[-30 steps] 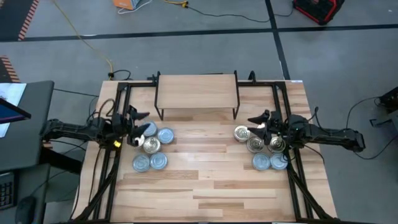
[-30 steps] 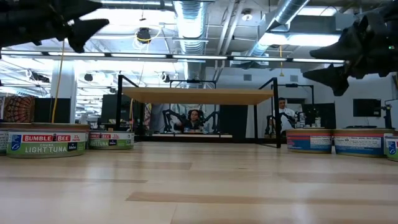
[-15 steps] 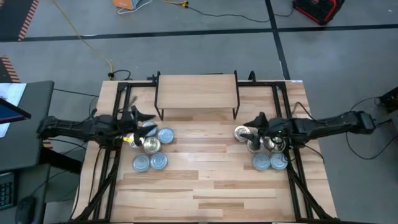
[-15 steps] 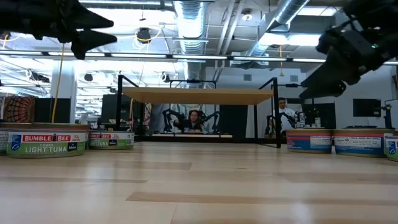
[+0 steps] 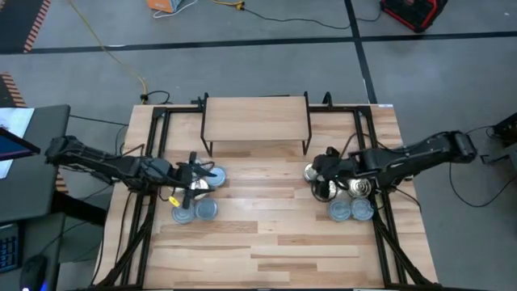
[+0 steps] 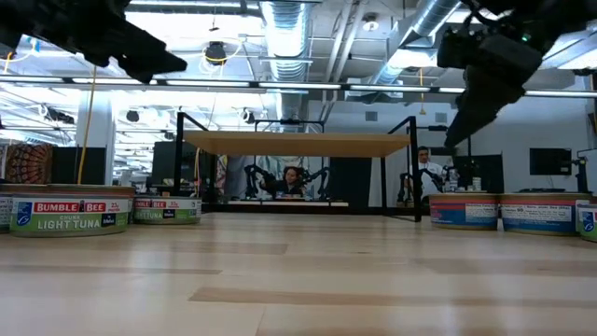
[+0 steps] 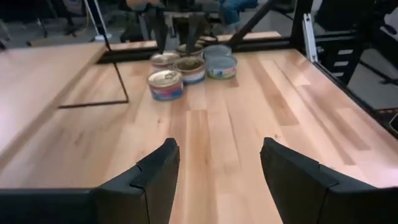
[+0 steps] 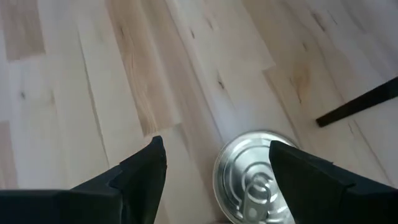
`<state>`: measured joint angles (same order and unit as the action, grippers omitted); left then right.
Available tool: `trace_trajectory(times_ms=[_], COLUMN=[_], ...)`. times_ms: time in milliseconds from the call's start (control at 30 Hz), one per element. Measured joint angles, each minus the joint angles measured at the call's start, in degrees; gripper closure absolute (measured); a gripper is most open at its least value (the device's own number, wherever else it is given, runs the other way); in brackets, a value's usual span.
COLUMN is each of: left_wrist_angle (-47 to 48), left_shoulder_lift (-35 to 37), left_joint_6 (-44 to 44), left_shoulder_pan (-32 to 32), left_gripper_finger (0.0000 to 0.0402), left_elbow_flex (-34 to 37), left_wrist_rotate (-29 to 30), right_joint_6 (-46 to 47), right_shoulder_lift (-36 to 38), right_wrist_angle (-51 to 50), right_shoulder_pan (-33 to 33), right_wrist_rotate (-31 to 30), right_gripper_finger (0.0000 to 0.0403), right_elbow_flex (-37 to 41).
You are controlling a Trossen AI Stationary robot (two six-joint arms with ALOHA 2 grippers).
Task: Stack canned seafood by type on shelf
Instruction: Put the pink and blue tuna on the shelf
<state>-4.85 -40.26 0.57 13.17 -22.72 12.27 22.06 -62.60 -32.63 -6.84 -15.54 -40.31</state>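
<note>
**On the table, tins in two clusters, none on the shelf**

At left: left gripper [image 5: 196, 172] over the left tins [image 5: 196, 209], jaws wide, empty. Middle: shelf [image 5: 255, 119] bare. At right: right gripper [image 5: 321, 174] above a silver tin [image 8: 256, 176], jaws wide, empty. Probably rigid, fairly heavy, smooth-walled; best pinched across the round sidewall.

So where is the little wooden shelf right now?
In the high view, the shelf stands at the table's far edge, in the middle, with tins grouped in front of it on both sides.

Two slim matte-black jointed arms trailing black cables, each ending in angular black jaws.
</note>
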Motion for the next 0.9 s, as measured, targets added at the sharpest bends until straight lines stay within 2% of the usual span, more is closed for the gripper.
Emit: trace_trajectory(times_ms=[200, 367, 533, 667, 900], left_wrist_angle=[-6.94, -11.56, -16.36, -16.54, -16.68], left_shoulder_lift=[-8.31, -14.79, -18.32, -18.94, -18.49], left_joint_6=[-7.41, -7.93, -5.73, -2.76, -1.25], left_shoulder_pan=[1.05, 2.99, 4.07, 5.15, 5.48], left_gripper_finger=[0.0187, 0.0187, 0.0187, 0.0187, 0.0187], left_elbow_flex=[0.01, 0.07, 0.07, 0.07, 0.07], left_wrist_rotate=[3.68, 7.51, 7.99, 7.49, 7.92], right_joint_6=[-0.06, -0.23, -1.78, -2.44, -2.64], right_shoulder_lift=[-8.11, -14.64, -20.31, -24.35, -29.23], right_wrist_angle=[-4.68, -6.66, -8.07, -9.09, -8.67], right_shoulder_pan=[-0.61, -1.55, -4.88, -6.55, -7.8], right_wrist_rotate=[-1.53, -1.63, -5.98, -10.81, -15.96], right_gripper_finger=[0.0092, 0.0101, 0.0136, 0.0168, 0.0257], right_elbow_flex=[-2.04, -3.73, -5.92, -5.98, -6.3])
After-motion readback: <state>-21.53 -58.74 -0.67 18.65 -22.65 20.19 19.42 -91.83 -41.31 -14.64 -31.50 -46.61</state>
